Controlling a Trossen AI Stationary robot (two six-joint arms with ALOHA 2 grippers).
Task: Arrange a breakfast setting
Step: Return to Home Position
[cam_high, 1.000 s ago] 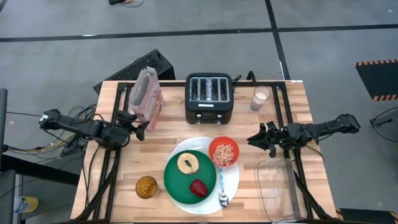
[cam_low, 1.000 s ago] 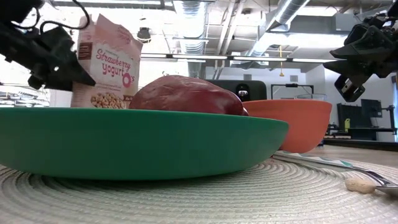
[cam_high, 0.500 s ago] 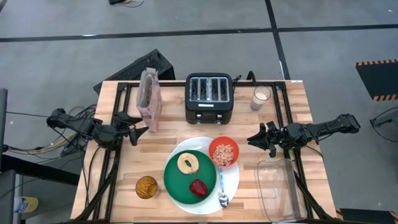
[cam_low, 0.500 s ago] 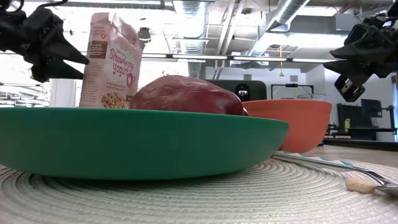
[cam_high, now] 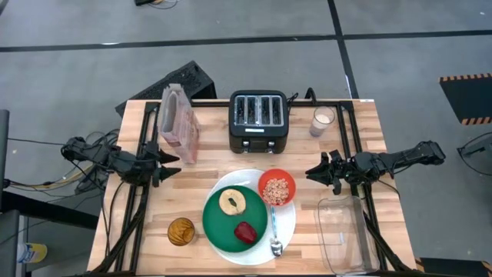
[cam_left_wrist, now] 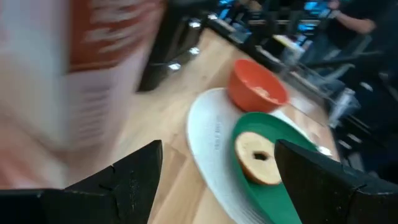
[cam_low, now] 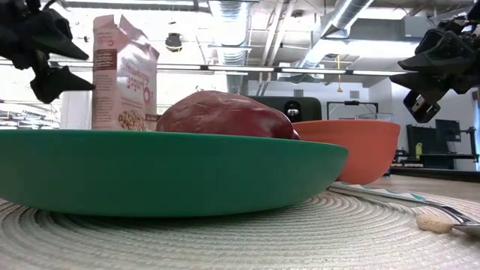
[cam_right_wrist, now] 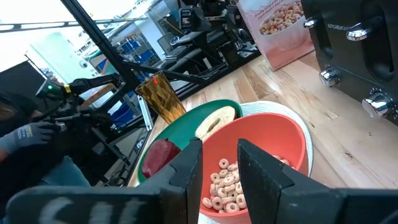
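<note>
The pinkish cereal box (cam_high: 178, 123) stands upright on its base at the table's far left. My left gripper (cam_high: 169, 166) is open and empty just near-left of the box, level above the table. The green plate (cam_high: 219, 227) lies on the large white plate (cam_high: 286, 231) and holds the bagel half (cam_high: 232, 201) and the red fruit (cam_high: 245, 231). The red-orange bowl (cam_high: 277, 187) with cereal and the blue-handled spoon (cam_high: 274, 229) also rest on the white plate. My right gripper (cam_high: 311, 174) is open and hovers right of the bowl.
A black toaster (cam_high: 259, 121) stands at the far middle, with a glass of milk (cam_high: 323, 120) to its right. An amber glass (cam_high: 181, 231) stands near left. A clear container (cam_high: 338, 231) lies near right. Bare wood shows between the box and the plates.
My left gripper has come away from the cereal box and drawn back toward the table's near edge. The box, tilted a second ago, has turned about and now stands upright on its own.
</note>
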